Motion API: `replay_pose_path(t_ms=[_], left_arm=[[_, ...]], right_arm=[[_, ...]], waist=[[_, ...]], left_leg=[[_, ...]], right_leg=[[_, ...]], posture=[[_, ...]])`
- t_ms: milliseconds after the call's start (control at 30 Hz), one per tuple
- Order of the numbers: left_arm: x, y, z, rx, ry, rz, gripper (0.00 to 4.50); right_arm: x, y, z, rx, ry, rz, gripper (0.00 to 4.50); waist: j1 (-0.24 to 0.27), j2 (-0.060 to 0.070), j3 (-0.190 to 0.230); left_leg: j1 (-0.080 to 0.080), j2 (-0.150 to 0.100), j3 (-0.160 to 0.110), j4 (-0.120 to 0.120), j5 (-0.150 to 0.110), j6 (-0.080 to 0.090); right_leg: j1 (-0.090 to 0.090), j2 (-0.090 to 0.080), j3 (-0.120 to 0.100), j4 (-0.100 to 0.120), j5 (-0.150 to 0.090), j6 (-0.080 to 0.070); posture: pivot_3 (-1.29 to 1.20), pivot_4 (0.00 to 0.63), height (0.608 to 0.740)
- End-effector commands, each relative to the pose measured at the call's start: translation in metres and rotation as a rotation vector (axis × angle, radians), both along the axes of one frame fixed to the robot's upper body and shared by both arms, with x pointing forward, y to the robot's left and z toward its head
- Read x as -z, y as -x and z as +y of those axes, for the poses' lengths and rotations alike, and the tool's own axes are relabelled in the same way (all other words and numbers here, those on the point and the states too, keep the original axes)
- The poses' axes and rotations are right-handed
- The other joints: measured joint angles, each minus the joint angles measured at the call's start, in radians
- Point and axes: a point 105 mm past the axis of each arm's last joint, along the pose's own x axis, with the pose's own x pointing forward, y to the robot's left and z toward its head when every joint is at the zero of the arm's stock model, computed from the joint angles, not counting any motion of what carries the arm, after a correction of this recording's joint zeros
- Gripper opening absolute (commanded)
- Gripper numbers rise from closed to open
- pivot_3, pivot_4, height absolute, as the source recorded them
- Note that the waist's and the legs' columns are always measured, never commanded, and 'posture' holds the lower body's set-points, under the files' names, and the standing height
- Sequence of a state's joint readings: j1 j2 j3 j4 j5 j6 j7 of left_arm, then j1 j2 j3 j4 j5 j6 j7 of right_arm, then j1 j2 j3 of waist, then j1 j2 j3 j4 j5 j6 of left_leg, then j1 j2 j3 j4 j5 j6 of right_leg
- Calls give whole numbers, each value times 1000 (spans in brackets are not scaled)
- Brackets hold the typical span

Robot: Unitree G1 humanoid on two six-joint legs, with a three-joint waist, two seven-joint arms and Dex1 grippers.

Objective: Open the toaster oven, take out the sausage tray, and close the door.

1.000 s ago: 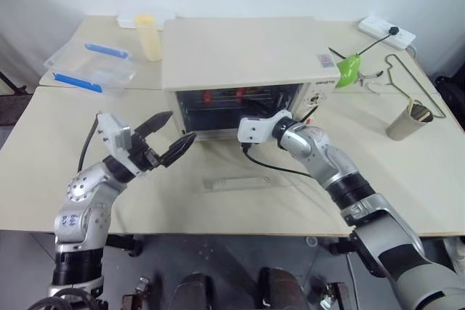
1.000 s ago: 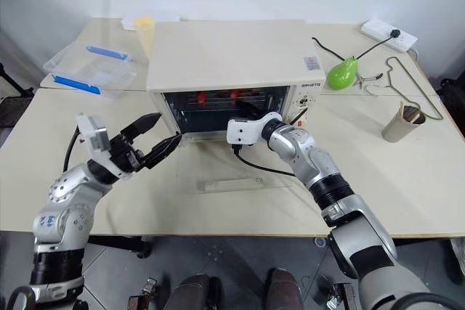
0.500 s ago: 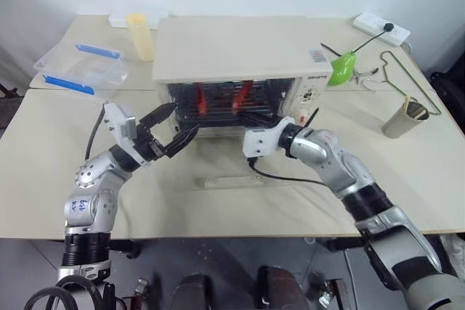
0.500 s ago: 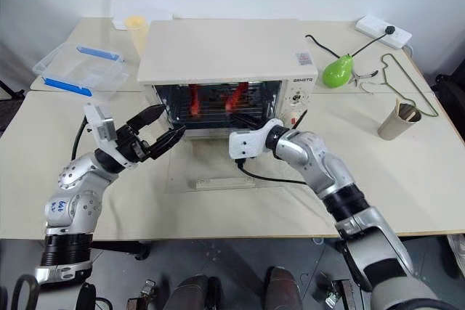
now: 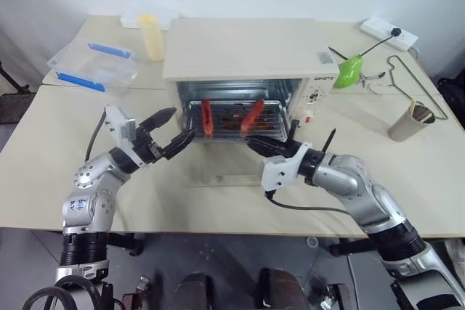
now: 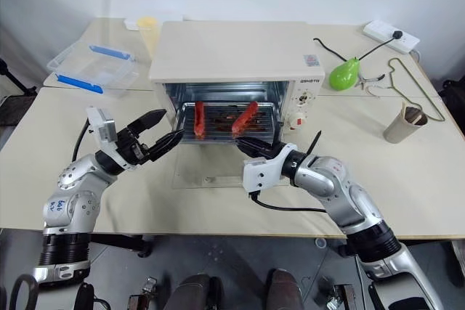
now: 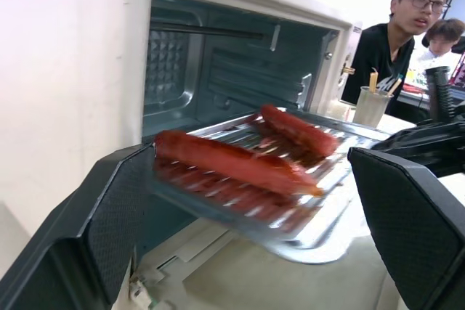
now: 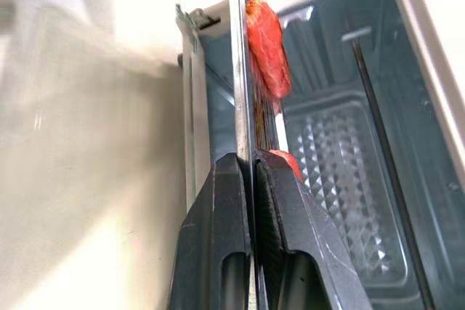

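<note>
Nearest, the right gripper (image 6: 254, 147) is pinching the front rim of the sausage tray (image 6: 225, 120), both fingers pressed together on the thin metal edge, as the right wrist view confirms. The left gripper (image 5: 173, 134) is hovering off the tray's left corner, fingers spread wide and holding nothing, just beside the tray and not touching it.

The door (image 6: 218, 168) is lying folded down flat on the table (image 6: 436, 179) in front of the toaster oven (image 6: 232, 52). The tray is sitting partway out of the oven mouth over the door, two red sausages (image 5: 206, 117) lying on it.

Step in hand, by my reading: drawing the tray out. Opening looks done. The next move probably calls for a level pull clear of the mouth, perhaps with the left gripper steadying the other edge so the sausages are not rolling, then setting down and lifting the door.

Hard to make out: the glass door is nearly invisible against the table; the tray's rear edge is lost inside the cavity.
</note>
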State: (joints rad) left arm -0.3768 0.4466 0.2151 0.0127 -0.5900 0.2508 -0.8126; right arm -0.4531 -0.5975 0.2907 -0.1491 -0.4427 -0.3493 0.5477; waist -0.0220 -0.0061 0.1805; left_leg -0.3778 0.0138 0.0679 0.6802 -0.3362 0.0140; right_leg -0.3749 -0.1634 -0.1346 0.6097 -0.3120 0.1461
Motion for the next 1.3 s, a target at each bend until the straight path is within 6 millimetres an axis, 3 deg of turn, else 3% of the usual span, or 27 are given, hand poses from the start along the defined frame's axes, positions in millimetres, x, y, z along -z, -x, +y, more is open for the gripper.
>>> replay_pose_path(t_ms=[33, 300, 500, 867, 967, 1300], left_arm=[[-8, 2, -5, 28, -2, -34, 4500], [-7, 13, 8, 17, 30, 31, 4500], [-2, 31, 19, 58, 81, 273, 4500], [-14, 36, 1, 150, 224, 591, 4500], [-12, 30, 2, 110, 229, 628, 3912], [-10, 34, -13, 186, 268, 721, 819]], right_arm=[[-25, 17, -2, -66, -38, -89, 108], [-20, 29, -21, -73, -12, -115, 108], [-14, 34, -23, -102, 12, -101, 108], [-17, 35, -17, -168, 26, -92, 108], [-18, 36, -17, -176, 28, -92, 107], [-21, 34, -17, -184, 28, -105, 107]], waist=[[-1, 0, 0], [1, 0, 0], [-1, 0, 0], [18, 0, 0], [18, 0, 0], [20, 0, 0]], left_leg=[[0, 0, 0, 0, 0, 0], [0, 0, 0, 0, 0, 0], [0, 3, 0, 0, 0, 0], [0, 3, -2, 2, 0, 0], [0, 2, -2, 2, 0, 0], [0, 1, -2, 2, 0, 0]], right_leg=[[0, 0, 0, 0, 0, 0], [0, 0, 0, 0, 0, 0], [0, 0, 1, 0, 0, 0], [1, -1, 2, 1, 0, 0], [1, -1, 3, 1, 0, 0], [1, -1, 2, 1, 0, 0]], posture=[[0, 150, 740], [0, 150, 740], [0, 150, 740], [0, 150, 740], [0, 150, 740], [0, 150, 740]])
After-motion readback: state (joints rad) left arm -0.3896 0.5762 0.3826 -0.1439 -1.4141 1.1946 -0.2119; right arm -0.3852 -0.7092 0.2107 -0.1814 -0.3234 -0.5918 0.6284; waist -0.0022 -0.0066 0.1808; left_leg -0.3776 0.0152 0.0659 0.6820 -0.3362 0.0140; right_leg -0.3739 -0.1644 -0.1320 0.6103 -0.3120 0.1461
